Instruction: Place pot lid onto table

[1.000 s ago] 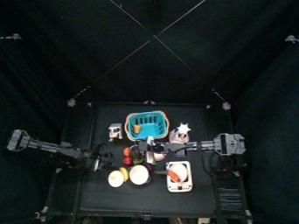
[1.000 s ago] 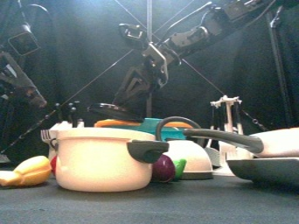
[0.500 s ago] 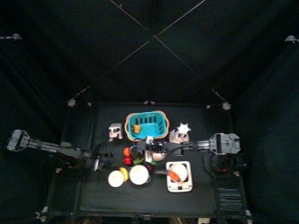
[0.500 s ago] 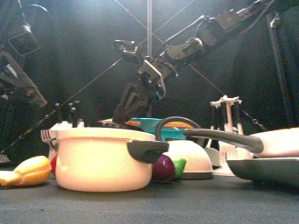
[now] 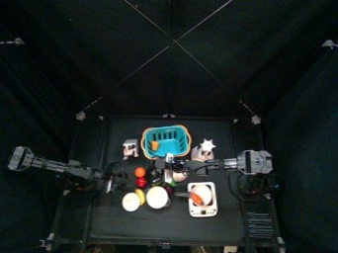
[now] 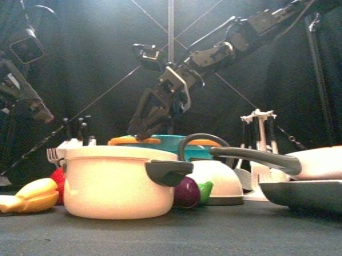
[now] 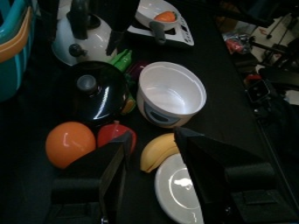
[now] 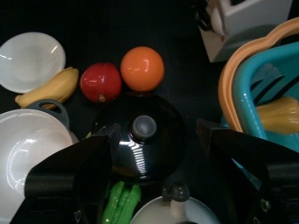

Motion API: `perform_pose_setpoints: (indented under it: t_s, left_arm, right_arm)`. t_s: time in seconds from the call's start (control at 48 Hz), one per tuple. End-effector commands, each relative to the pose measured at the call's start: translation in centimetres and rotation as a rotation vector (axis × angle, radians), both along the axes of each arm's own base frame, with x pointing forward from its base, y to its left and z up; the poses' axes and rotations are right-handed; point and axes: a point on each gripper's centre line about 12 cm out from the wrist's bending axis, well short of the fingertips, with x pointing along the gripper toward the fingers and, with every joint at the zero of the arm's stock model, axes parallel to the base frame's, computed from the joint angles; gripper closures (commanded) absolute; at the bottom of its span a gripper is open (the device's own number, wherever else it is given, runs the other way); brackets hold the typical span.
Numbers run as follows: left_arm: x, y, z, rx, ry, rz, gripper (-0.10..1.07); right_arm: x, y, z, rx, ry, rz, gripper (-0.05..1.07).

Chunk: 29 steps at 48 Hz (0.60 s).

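Observation:
The black pot lid (image 8: 140,156) with a round knob lies flat on the black table (image 5: 132,227), between a red fruit (image 8: 101,80) and the white pot (image 8: 21,171). My right gripper (image 8: 152,140) hangs just above the lid, open, one jaw on each side of the knob. The front view shows it (image 6: 150,118) behind the white pot (image 6: 120,182). The lid (image 7: 100,89) also shows beside the pot (image 7: 173,92) in the left wrist view. My left gripper (image 7: 152,144) is open and empty, at the table's left side (image 5: 95,182).
An orange (image 8: 142,66), a banana (image 8: 52,86) and a white plate (image 8: 30,52) lie near the lid. A teal basket (image 5: 168,141) stands behind. A pan with food (image 5: 201,195) is at the front right, its handle (image 6: 247,152) pointing toward the pot.
The right gripper has come down a little above the spot behind the pot. The left arm has not visibly moved.

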Motion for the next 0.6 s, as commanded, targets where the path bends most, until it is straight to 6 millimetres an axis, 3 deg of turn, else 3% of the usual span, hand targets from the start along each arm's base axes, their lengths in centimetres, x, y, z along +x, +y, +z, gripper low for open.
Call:
perform_pose_setpoints:
  t_s: [0.0,0.312,0.583]
  left_arm:
    - [0.3,0.0,0.4,-0.001,-0.015,0.001,0.15]
    - [0.2,0.1,0.3,-0.008,-0.013,0.009,0.15]
    - [1.0,0.6,1.8,-0.079,-0.084,0.067,0.15]
  right_arm:
    - [-0.7,0.3,3.7,-0.009,-0.087,0.006,0.03]
    - [-3.9,1.0,3.2,-0.006,-0.067,0.014,0.03]
    - [-5.9,-0.4,3.4,-0.047,-0.205,0.011,0.03]
